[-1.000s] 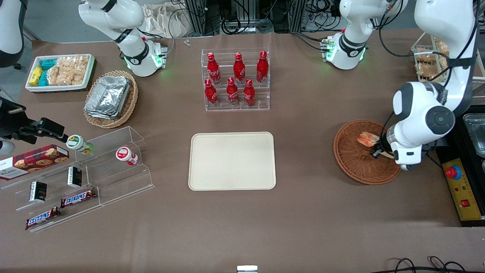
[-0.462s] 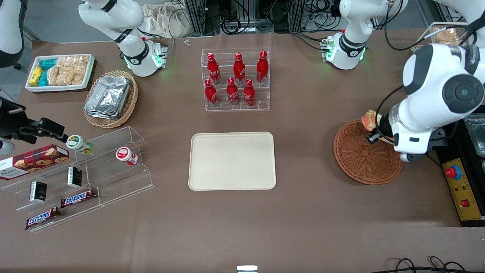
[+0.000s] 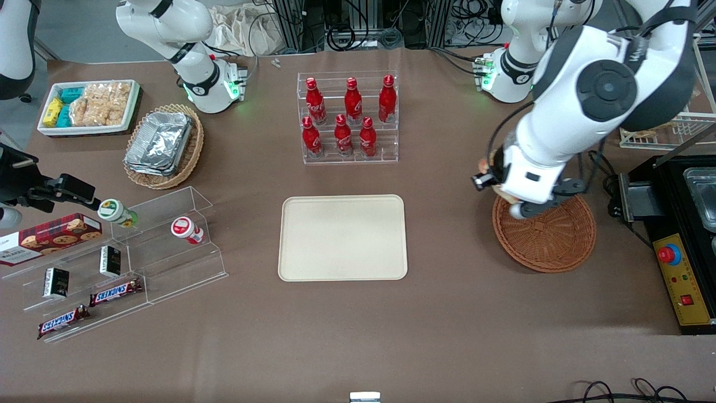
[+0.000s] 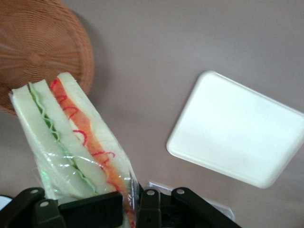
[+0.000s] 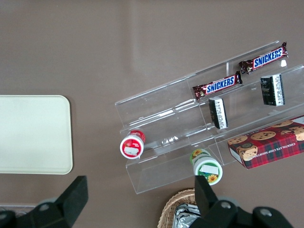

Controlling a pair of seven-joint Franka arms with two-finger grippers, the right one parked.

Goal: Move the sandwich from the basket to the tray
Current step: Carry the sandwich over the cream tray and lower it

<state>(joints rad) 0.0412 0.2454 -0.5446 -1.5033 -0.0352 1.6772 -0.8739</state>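
Right of centre in the front view, my pincer [image 3: 485, 178] hangs above the bench [image 3: 447, 313], over the basket's rim at the edge facing the tray. My pincer is pinching the sandwich [image 4: 71, 137], its black fingers [image 4: 90, 209] pressed against the wedge's lower end, as the wrist view shows. That sandwich is wrapped in clear film, with a green layer between the white slices and an orange layer with red squiggles beside it. From the front only a small orange bit of the sandwich [image 3: 483, 164] shows past my arm. Round and woven, the basket [image 3: 551, 240] lies at mid-right of the front view. At the centre of that view lies the tray [image 3: 343, 237], well apart from the basket.
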